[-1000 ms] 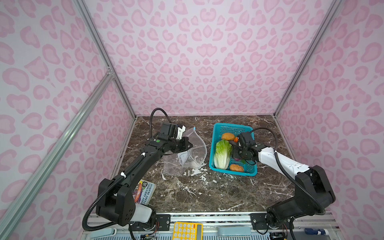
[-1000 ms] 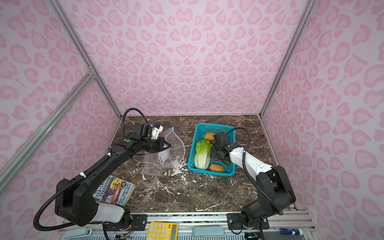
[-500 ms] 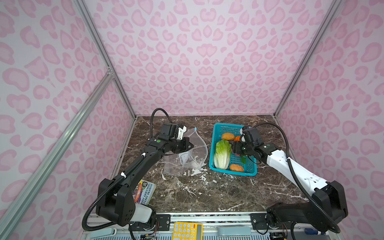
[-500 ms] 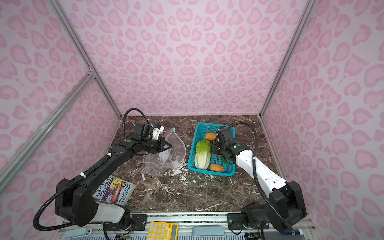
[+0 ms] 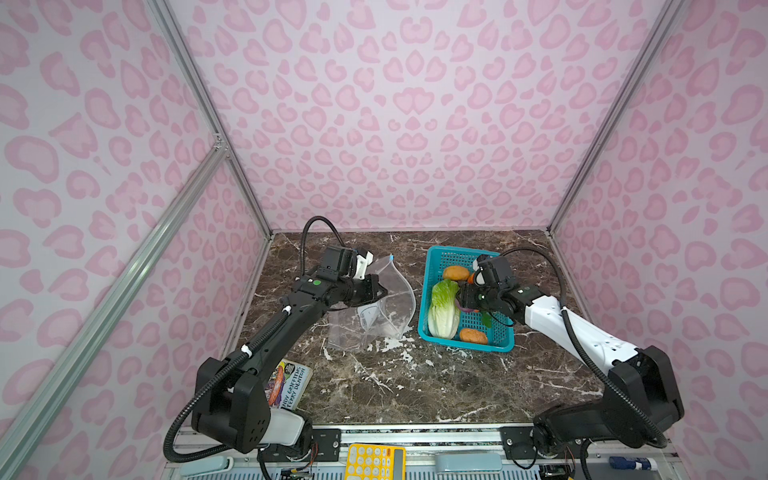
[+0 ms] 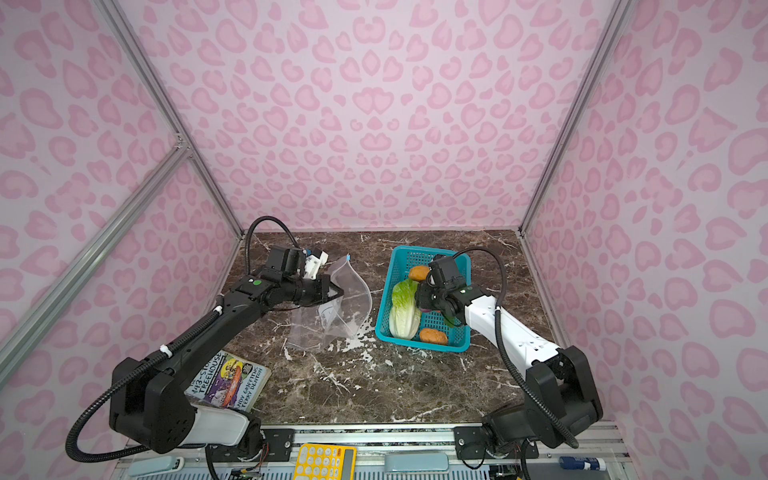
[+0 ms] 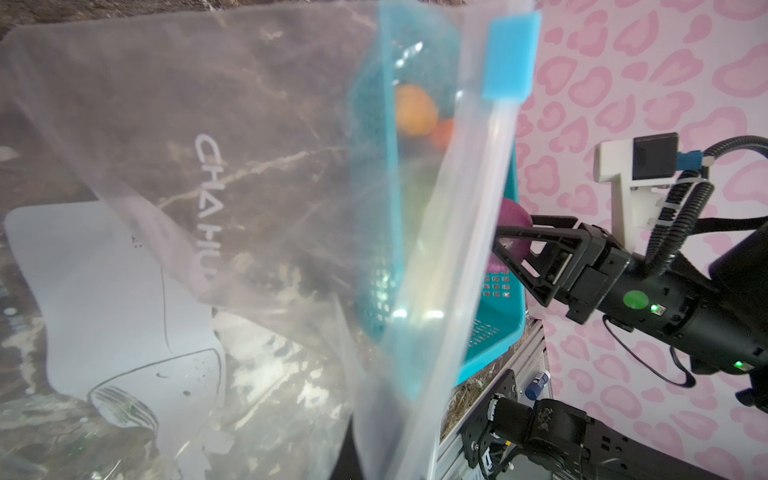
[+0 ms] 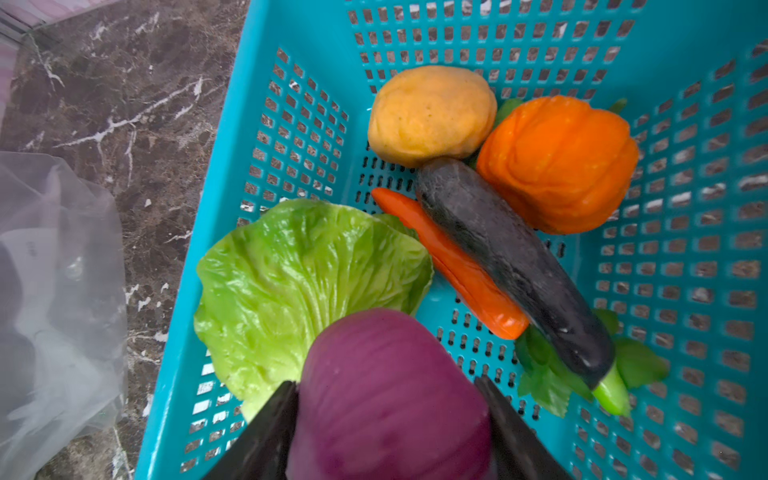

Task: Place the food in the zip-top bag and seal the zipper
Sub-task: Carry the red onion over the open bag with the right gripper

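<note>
Currently the right gripper (image 5: 464, 300) is clamped on the purple onion (image 8: 390, 374), held over the teal basket (image 5: 440, 254); below it the cabbage (image 8: 291, 270), carrot (image 8: 453, 266), tan piece (image 8: 430, 114) and orange piece (image 8: 557, 162) lie in the basket; the left gripper (image 5: 376, 291) is pinched together on the mouth edge of the zip-top bag (image 5: 390, 320); the bag stands open on the marble table (image 5: 415, 386) just beside the basket; the zipper (image 7: 490, 187) is unsealed, with the blue tab (image 7: 511, 54) at its end.
</note>
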`<state>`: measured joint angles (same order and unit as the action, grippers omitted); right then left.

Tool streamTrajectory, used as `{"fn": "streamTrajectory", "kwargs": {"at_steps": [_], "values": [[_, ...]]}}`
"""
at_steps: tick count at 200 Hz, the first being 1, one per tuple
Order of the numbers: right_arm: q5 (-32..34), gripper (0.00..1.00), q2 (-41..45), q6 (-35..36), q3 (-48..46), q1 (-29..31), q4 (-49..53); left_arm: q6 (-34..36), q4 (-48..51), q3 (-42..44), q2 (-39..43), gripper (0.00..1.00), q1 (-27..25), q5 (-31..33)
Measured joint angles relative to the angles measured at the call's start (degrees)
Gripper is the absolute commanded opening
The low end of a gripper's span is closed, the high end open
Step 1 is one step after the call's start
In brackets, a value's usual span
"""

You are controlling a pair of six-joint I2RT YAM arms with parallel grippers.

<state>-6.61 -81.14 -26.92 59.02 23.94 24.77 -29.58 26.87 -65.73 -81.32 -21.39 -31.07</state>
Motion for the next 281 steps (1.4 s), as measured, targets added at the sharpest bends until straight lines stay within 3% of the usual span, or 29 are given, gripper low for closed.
{"fn": "streamTrajectory", "kwargs": {"at_steps": [32, 72, 133, 173, 214, 281], "values": [[-1.68, 0.36, 2.89, -0.48, 1.51, 1.01, -0.04, 0.00, 0.00, 0.00, 0.00, 0.03, -0.15, -0.20], [-5.55, 0.35, 3.43, -0.87, 5.79, 6.93, -2.45, 0.00, 0.00, 0.00, -0.07, 0.03, -0.74, -0.61], [-12.37, 0.34, -4.24, -0.42, 12.55, 16.70, -10.71, 0.00, 0.00, 0.00, -0.04, 0.03, -1.03, -0.66], [-14.19, 0.34, -7.30, -0.31, 11.41, 17.79, -13.57, 0.00, 0.00, 0.00, 0.13, 0.03, -1.11, -0.66], [-12.00, 0.34, -9.27, 0.85, 10.75, 18.60, -14.10, 0.00, 0.00, -0.04, 0.61, 0.03, -1.07, -0.70], [-0.90, 0.34, -16.72, 5.57, 15.96, 22.45, -8.39, -0.39, 0.00, -0.04, 0.66, 0.03, -1.09, -1.14]]}}
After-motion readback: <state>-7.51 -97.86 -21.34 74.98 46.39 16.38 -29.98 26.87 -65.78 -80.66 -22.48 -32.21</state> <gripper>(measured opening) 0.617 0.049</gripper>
